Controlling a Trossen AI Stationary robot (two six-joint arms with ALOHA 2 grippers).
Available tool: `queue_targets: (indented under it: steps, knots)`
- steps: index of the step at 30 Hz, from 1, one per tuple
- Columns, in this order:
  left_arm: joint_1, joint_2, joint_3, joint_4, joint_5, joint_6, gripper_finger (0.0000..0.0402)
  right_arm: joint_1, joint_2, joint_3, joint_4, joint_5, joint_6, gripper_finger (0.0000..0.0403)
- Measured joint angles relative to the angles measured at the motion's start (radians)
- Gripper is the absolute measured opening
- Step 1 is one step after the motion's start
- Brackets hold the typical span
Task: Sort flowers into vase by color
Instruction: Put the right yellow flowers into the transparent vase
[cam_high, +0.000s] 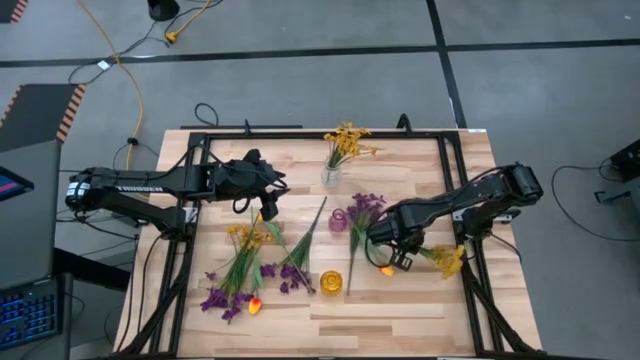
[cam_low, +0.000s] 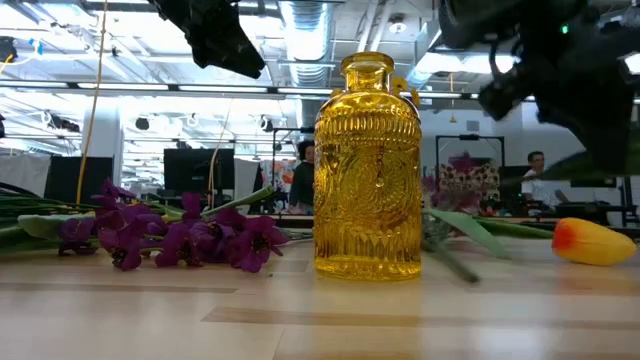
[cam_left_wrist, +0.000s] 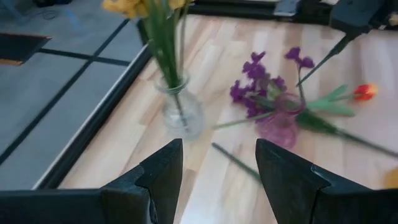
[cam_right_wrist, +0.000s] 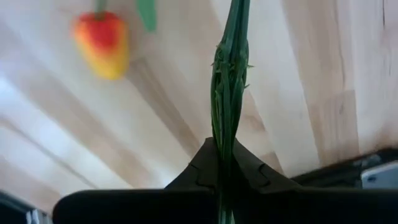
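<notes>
Right gripper (cam_high: 392, 257) sits low over the wooden table (cam_high: 400, 310), right of centre. Its jaws are pressed together on a bundle of green stems (cam_right_wrist: 229, 74); the right wrist view shows the stems pinched between the two dark fingers and running away from the camera. A yellow-orange tulip (cam_high: 385, 270) lies on the boards just beside that gripper; the same bloom shows in the right wrist view (cam_right_wrist: 102, 38) and at the right edge of the low view (cam_low: 592, 241). A cluster of small yellow blooms (cam_high: 447, 260) lies to the gripper's right.

Left gripper (cam_high: 268, 207) hangs above the table left of centre, fingers (cam_left_wrist: 163, 171) spread, nothing between them.

Vases:
- clear glass vase (cam_high: 331, 176) near the far edge, holding small yellow flowers (cam_high: 347, 141);
- purple glass vase (cam_high: 339, 220) near the middle, purple blossoms (cam_high: 365, 208) just beside it; in the left wrist view their stems pass behind it (cam_left_wrist: 280, 121);
- yellow glass vase (cam_high: 331, 283) toward the near edge, upright, ribbed and embossed in the low view (cam_low: 367, 170); whether it holds anything cannot be told.

Loose flowers on the near-left part of the table: purple blossoms (cam_high: 222, 301), a second tulip (cam_high: 254, 306), yellow blooms (cam_high: 245, 237), with long green stems fanned across the boards.

Writing: white lettering runs along the left arm (cam_high: 140, 184), too small to read.
</notes>
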Motion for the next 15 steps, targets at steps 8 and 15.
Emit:
queue_targets:
  steps: [8,15]
  knots:
    - [0.0,0.0,0.0,0.041,0.067,0.0,0.0191,0.043,-0.001,0.104,-0.08,0.078,-0.152,0.0043]
    - [0.0,0.0,0.0,0.053,0.068,0.019,0.0191,0.08,-0.002,0.144,-0.225,0.212,-0.273,0.0042]
